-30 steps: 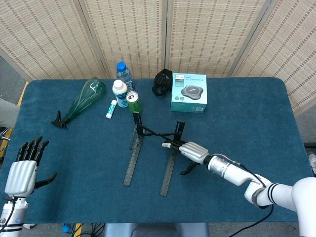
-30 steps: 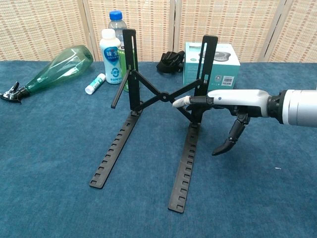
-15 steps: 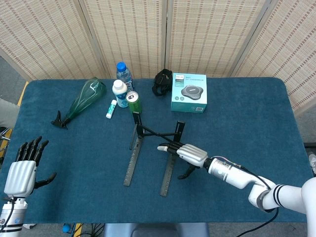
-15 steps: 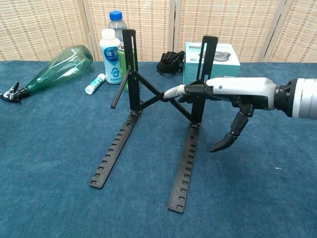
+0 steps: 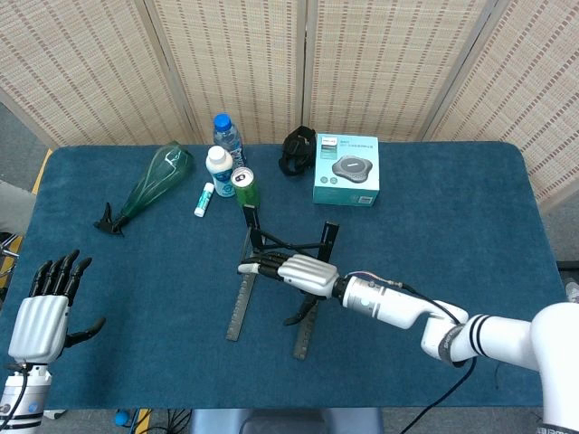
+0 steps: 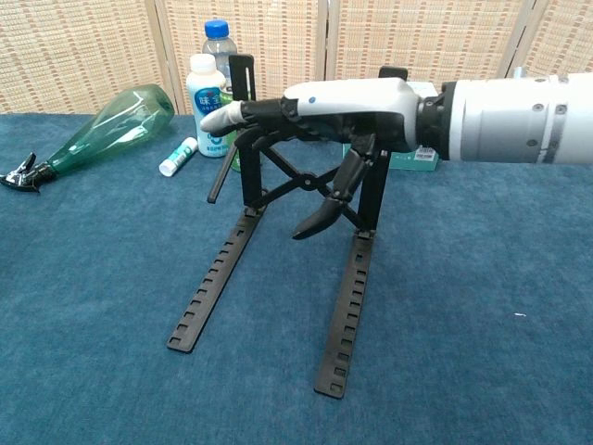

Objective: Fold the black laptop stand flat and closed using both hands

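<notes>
The black laptop stand (image 5: 240, 303) stands unfolded in the middle of the table. Its two long base bars lie flat, its two uprights are raised, and crossed struts join them (image 6: 215, 278). My right hand (image 5: 294, 271) stretches leftward over the stand with fingers extended and thumb hanging down. In the chest view that right hand (image 6: 324, 107) hovers at the height of the uprights' tops, fingertips by the left upright, holding nothing. Whether it touches the stand I cannot tell. My left hand (image 5: 45, 312) is over the table's near left corner, fingers spread, far from the stand.
Behind the stand are a green can (image 5: 245, 185), a white bottle (image 5: 220, 170), a blue-capped bottle (image 5: 226, 136) and a small white tube (image 5: 204, 199). A green bottle (image 5: 154, 185) lies at back left. A black object (image 5: 297, 152) and a teal box (image 5: 346, 169) sit at the back.
My right hand has swept left across the stand, from the right upright to over the left one, and sits higher in the chest view. The stand and left hand have not moved.
</notes>
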`<control>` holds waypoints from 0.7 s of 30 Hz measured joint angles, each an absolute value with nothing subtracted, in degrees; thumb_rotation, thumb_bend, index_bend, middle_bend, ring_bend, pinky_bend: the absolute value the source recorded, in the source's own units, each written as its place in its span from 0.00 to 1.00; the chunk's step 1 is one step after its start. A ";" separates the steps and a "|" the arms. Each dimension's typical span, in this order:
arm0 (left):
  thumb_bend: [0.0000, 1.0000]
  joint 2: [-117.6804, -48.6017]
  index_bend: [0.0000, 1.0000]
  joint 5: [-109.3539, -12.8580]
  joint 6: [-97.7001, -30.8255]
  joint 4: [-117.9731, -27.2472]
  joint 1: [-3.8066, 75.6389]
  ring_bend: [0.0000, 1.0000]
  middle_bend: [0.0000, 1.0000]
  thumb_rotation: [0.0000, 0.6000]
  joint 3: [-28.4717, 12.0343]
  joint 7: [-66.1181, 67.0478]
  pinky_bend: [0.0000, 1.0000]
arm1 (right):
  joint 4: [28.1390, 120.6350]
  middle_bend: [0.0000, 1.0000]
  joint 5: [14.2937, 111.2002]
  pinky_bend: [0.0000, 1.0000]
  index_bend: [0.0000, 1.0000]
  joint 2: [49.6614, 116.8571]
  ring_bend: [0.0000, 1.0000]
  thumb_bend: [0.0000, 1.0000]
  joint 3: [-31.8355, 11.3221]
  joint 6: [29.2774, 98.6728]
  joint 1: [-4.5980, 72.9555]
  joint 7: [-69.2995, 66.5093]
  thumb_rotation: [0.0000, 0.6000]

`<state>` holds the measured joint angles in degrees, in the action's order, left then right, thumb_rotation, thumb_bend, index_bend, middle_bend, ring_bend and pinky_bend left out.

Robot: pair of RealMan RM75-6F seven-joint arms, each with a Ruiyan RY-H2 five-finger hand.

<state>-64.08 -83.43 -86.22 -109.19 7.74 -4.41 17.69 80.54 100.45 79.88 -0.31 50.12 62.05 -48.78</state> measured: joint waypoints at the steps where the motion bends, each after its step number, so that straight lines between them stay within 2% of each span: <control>1: 0.15 -64.07 0.08 -83.44 -86.24 -109.30 7.71 0.00 0.01 1.00 -4.39 17.78 0.00 | 80.15 0.03 100.28 0.00 0.00 80.41 0.00 0.02 -0.60 49.60 62.68 -48.90 1.00; 11: 0.15 -63.72 0.08 -83.45 -86.44 -109.74 7.46 0.00 0.01 1.00 -4.32 18.08 0.00 | 73.56 0.03 97.68 0.00 0.00 87.04 0.00 0.03 -2.76 44.18 68.00 -50.01 1.00; 21: 0.15 -62.96 0.08 -83.90 -86.82 -110.31 7.03 0.00 0.01 1.00 -4.08 17.98 0.00 | 65.55 0.03 94.55 0.00 0.00 93.09 0.00 0.03 -2.97 37.78 71.73 -51.01 1.00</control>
<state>-62.96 -83.90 -86.82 -110.31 7.03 -4.08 17.98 65.55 94.55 93.09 -2.97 37.78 71.73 -51.01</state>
